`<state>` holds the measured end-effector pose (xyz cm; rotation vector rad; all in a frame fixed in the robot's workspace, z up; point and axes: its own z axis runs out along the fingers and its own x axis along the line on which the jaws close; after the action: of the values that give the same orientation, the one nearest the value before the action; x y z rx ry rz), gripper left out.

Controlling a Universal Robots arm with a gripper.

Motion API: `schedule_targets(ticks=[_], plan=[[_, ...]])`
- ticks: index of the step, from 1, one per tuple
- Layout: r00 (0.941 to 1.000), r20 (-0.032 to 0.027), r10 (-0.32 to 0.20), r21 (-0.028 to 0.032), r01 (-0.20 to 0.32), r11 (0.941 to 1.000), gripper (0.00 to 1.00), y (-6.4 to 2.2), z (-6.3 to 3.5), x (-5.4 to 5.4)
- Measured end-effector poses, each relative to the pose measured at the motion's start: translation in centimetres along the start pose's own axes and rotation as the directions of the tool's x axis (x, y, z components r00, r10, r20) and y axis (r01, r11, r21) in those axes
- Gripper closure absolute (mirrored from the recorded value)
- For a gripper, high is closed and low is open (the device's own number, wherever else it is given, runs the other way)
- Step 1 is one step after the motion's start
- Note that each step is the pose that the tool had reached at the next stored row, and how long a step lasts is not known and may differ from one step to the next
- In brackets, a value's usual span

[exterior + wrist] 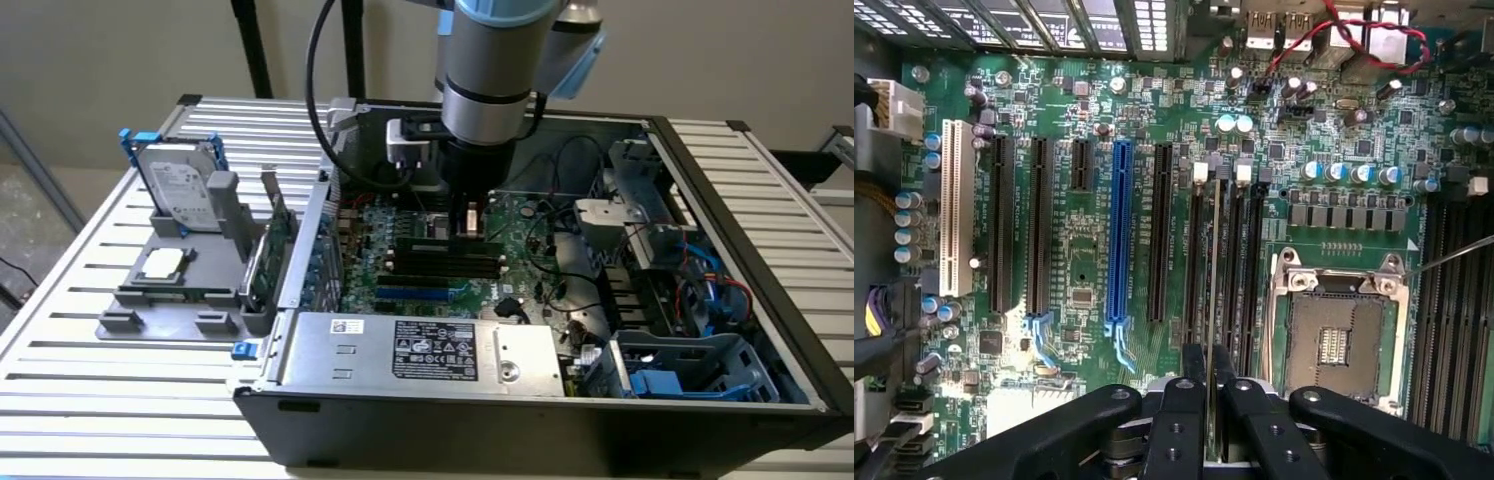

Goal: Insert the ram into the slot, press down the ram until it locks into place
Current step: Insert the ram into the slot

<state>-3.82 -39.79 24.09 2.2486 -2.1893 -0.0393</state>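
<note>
Your gripper (1211, 368) is pinching the ram (1211, 285) between its fingers. It holds the ram on edge, lengthwise over the black slots (1239, 260). These lie between the blue socket (1121, 230) and the CPU socket (1336, 335). In the exterior view, the arm reaches down inside the case (534, 425), low over the motherboard (400, 262). You cannot tell whether the ram touches a slot.

The gripper (1210, 368) gripped the ram (1212, 290), seen edge-on as a thin line, upright over the slot (1220, 215) among parallel black sockets, between the blue socket (1121, 235) and the processor socket (1339, 335).
</note>
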Motion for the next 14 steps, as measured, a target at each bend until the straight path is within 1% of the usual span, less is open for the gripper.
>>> schedule_targets(ticks=[3, 6, 8, 10, 14], plan=[[1.0, -0.0006, 0.0, 0.0, 0.0, 1.0, 0.86, 0.01, 0.42, 0.05], [1.0, -0.0028, 0.0, 0.0001, 0.0, 1.0, 0.86, 0.01, 0.48, 0.05], [1.0, -0.0032, 0.0, 0.0013, 0.0, 1.0, 0.86, 0.01, 0.58, 0.06], [1.0, -0.0053, 0.0, 0.0024, 0.0, 1.0, 0.86, 0.01, 0.7, 0.06], [0.9999, -0.0105, 0.0, 0.0025, 0.0, 1.0, 0.86, 0.01, 0.88, 0.06]])
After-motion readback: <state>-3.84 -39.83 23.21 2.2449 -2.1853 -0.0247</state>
